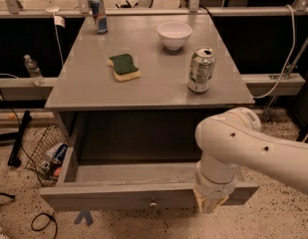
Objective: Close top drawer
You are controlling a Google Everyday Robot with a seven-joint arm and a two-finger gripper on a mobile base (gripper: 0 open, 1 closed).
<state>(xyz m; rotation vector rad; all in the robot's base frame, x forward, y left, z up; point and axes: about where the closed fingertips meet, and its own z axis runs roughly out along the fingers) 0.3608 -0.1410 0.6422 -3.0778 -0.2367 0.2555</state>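
The top drawer [118, 197] of the grey cabinet stands pulled far out and looks empty inside. Its plain front panel faces me, with a small round metal knob [153, 203] at the centre. My white arm comes in from the right. My gripper [211, 204] hangs at the right part of the drawer's front panel, right of the knob and with its fingertips near the panel's lower edge. The wrist covers most of the gripper. The lower drawers are out of view.
On the cabinet top [78, 91] stand a green-and-yellow sponge [124, 66], a white bowl [174, 35], a soda can [201, 69] and a blue can [98, 15]. A wire basket [46, 151], cables and a water bottle [32, 68] are at the left.
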